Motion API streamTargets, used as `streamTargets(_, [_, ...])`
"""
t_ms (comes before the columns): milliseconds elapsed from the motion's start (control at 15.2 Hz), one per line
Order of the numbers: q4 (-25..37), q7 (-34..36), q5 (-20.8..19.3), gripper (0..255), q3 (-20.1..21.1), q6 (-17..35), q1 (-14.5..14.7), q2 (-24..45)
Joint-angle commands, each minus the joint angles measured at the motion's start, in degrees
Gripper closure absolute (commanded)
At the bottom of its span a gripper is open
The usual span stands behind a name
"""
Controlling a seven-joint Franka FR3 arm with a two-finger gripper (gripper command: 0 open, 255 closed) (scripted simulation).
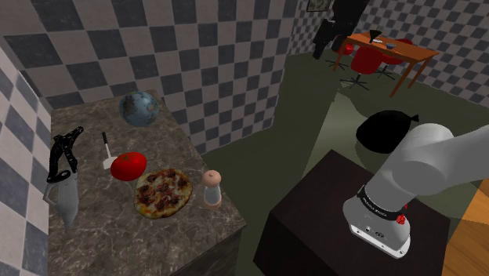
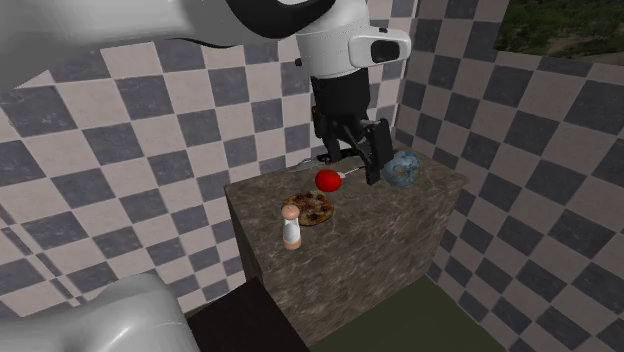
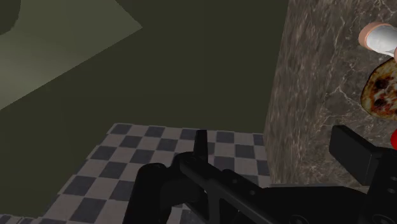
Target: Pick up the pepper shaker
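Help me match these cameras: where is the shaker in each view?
Shoulder view: shaker centre-left, just right of the pizza.
Second exterior view: shaker at centre, below-left of the pizza.
Wrist view: shaker near the pizza, cut by the frame's edge.
Shared landmark: the pizza, beside it in all three.

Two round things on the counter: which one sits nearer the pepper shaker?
The red tomato, next to the pizza beside the pepper shaker; the blue-grey globe sits farther off, behind the tomato.

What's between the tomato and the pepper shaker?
The pizza lies between the tomato and the pepper shaker; the shoulder view shows it.
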Motion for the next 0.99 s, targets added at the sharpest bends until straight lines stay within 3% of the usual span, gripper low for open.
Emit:
streamTargets(0, [0.0, 0.0, 0.0, 0, 0.0, 0.0, 0.0, 0.0])
streamTargets(924, [-8.4, 9.1, 5.7, 0, 8.8, 18.6, 4.7, 13.3])
